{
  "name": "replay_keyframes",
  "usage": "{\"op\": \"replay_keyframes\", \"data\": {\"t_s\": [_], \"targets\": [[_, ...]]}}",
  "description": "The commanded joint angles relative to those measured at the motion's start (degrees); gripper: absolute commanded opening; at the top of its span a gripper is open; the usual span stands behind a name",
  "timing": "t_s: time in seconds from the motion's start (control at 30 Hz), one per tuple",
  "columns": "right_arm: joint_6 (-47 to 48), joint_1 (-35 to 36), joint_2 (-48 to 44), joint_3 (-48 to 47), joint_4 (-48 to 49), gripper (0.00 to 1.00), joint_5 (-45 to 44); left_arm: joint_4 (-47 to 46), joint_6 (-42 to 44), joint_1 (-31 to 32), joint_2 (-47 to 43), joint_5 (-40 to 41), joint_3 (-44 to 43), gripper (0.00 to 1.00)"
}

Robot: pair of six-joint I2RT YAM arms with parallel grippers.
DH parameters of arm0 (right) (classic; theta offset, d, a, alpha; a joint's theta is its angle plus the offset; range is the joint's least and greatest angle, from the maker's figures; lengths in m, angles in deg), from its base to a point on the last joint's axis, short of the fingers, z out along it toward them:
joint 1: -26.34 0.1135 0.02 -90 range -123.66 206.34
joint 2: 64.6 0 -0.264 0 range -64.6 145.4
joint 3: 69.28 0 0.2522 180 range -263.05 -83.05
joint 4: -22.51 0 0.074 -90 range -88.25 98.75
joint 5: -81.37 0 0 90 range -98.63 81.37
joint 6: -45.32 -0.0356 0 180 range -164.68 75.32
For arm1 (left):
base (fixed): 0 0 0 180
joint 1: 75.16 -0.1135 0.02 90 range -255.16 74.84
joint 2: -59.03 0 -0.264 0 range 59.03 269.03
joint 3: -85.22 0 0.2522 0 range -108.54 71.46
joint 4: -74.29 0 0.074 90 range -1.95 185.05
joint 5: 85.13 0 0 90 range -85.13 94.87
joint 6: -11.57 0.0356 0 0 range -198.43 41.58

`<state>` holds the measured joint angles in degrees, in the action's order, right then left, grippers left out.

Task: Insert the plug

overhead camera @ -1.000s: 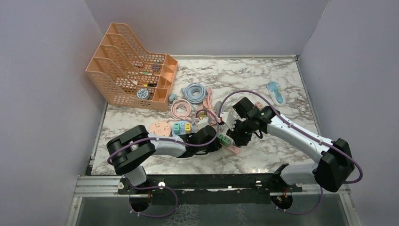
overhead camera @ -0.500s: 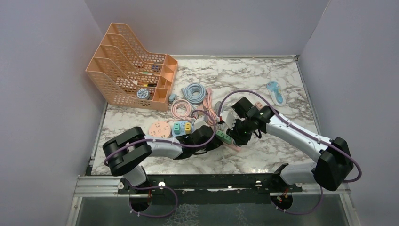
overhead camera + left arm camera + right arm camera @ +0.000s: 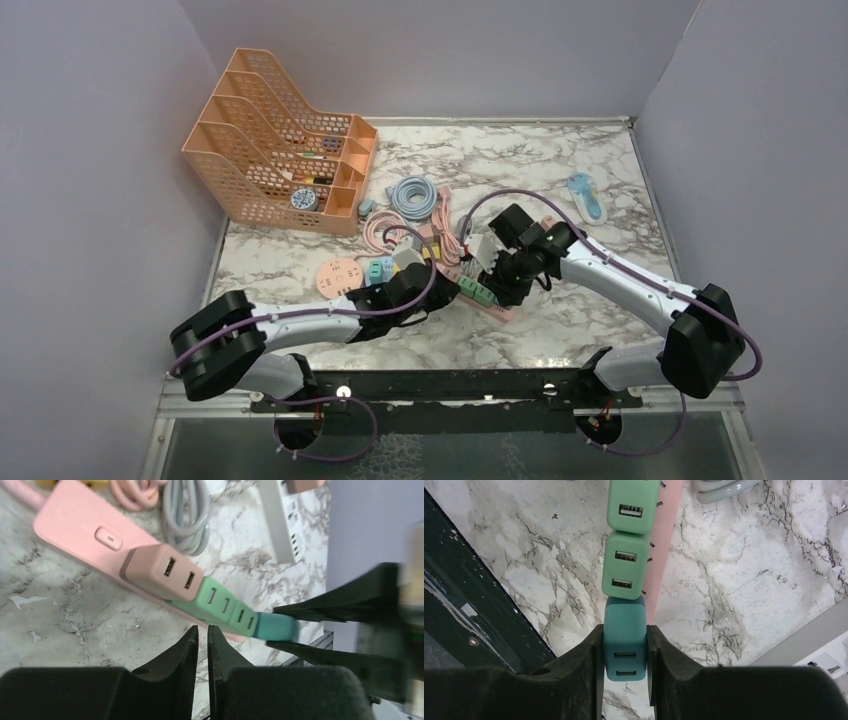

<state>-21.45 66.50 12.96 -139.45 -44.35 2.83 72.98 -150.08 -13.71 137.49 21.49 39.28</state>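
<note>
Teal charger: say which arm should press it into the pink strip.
Right. The right gripper is shut on the teal charger, lined up beside the green chargers on the pink strip. The left gripper is shut and empty, beside the strip.

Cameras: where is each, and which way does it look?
Top: high behind the robot, looking down at the table; left arm and right arm show.
Left wrist: on the left arm, looking past the shut left hand at the strip.
Right wrist: on the right arm, looking past the right hand gripping the plug.
Both wrist views share plug and strip.
</note>
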Motion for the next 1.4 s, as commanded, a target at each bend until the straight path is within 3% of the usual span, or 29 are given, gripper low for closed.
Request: {"op": "replay_keyframes", "data": {"t_s": [0.0,0.3,0.47,0.97,1.37], "targets": [[1.0,0.4,1.3,-0.5,2.3,0.03,0.8,8.0,2.6,-0.4,-7.3,8.1,-2.9,0.15],[1.3,0.4,5.3,0.0,1.7,0.02,-0.3,20.4,5.5,-1.1,-21.1,20.1,-5.5,0.16],[0.7,0.4,7.2,0.3,1.9,0.01,-0.9,25.4,8.0,-2.0,-24.5,25.1,-6.9,0.16],[-1.7,0.4,7.9,3.0,6.1,0.01,-13.5,26.8,10.2,-5.2,-29.0,26.2,-6.2,0.16],[2.1,1.4,11.3,3.7,7.9,0.01,-9.8,28.4,14.2,-6.8,-32.5,27.8,-7.5,0.16]]}}
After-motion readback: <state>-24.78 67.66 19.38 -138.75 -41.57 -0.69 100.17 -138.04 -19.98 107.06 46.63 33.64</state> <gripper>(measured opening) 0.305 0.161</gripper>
